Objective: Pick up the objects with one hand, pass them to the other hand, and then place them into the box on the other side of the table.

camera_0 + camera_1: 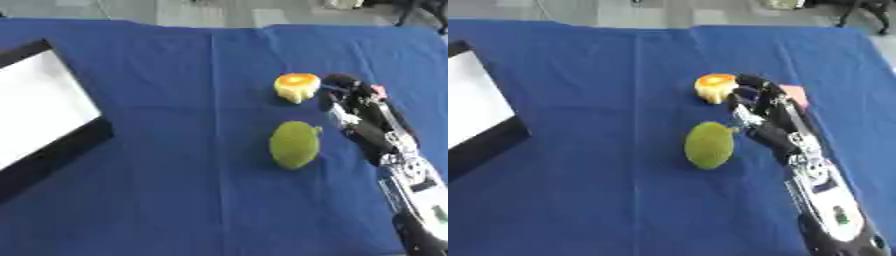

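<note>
The left eye view looks down at a table with a blue cloth (175,175) on it; the cloth has a long fold line running from far to near, a bit left of the two fruits; on the left side sits the box (52,145), which is black on the outside and white on the inside, and it runs off the left edge of the picture; on the right side of the cloth there are two things; the far one is a small yellow fruit with an orange top (297,87), like a cut half with the cut side up; the near one is a green oval fruit (294,145), lying on its side with a little stub at its far right end; the two fruits are near each other but they do not touch; the robot's right arm comes in from the near right corner and reaches away toward the far side; it is black and silver; the right hand (754,97) is just to the right of the yellow fruit, right beside it; the fingers bend a little toward the fruit, but I cannot tell if they are apart or closed, or if they touch the fruit; a small pink thing (794,94) peeks out from behind the hand on its right side; the arm passes just to the right of the green fruit.
</note>
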Controlling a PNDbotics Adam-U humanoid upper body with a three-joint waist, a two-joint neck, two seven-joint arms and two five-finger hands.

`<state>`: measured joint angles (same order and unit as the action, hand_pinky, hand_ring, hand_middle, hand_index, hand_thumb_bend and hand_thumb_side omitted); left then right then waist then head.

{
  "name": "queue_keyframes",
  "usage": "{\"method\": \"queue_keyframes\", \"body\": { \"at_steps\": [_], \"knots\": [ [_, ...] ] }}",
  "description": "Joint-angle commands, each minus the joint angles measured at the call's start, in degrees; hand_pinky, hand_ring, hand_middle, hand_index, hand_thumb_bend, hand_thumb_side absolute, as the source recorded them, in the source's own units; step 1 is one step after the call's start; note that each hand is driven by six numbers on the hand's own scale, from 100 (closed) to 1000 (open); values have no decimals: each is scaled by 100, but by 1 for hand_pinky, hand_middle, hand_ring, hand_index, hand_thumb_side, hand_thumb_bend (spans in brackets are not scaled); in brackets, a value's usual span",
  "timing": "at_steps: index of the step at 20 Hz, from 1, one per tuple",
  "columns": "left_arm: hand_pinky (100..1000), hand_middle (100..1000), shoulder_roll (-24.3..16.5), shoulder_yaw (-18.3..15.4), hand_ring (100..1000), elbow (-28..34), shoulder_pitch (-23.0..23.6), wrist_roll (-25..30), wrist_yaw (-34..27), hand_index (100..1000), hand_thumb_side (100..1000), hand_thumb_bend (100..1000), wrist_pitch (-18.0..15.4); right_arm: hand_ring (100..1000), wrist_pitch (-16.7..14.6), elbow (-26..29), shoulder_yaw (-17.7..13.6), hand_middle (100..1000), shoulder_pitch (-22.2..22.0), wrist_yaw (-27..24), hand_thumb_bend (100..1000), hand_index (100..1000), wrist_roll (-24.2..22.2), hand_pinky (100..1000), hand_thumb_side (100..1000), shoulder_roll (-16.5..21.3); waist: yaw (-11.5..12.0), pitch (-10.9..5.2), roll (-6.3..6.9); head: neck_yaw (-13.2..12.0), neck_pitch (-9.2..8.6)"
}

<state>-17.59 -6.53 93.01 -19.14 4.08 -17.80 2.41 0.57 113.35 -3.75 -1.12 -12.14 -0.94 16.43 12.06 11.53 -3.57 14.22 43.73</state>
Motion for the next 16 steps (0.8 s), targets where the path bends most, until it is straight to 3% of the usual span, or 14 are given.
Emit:
{"method": "queue_keyframes", "body": {
  "at_steps": [1,4,9,16],
  "knots": [
    [952,1000,-139,-62,877,98,-82,-21,-3,761,856,158,-14,852,-50,124,-38,828,31,-66,250,826,19,780,274,91,2,-80,-63,-55,-16],
    [953,1000,-157,-82,877,103,-81,-41,-10,761,857,157,-18,858,-130,124,-75,831,66,-249,253,829,93,782,274,187,-2,-77,-72,-90,21],
    [953,1000,-218,-87,877,86,-43,-49,0,761,858,157,-24,866,-536,124,-114,835,-69,-455,257,833,77,787,262,600,-46,-90,-102,-80,31],
    [953,1000,-283,-101,876,76,-11,-60,18,761,860,157,-32,882,-1067,124,-125,846,-474,-508,290,846,-167,796,247,1454,-82,-86,-158,-37,39]
  ]
}}
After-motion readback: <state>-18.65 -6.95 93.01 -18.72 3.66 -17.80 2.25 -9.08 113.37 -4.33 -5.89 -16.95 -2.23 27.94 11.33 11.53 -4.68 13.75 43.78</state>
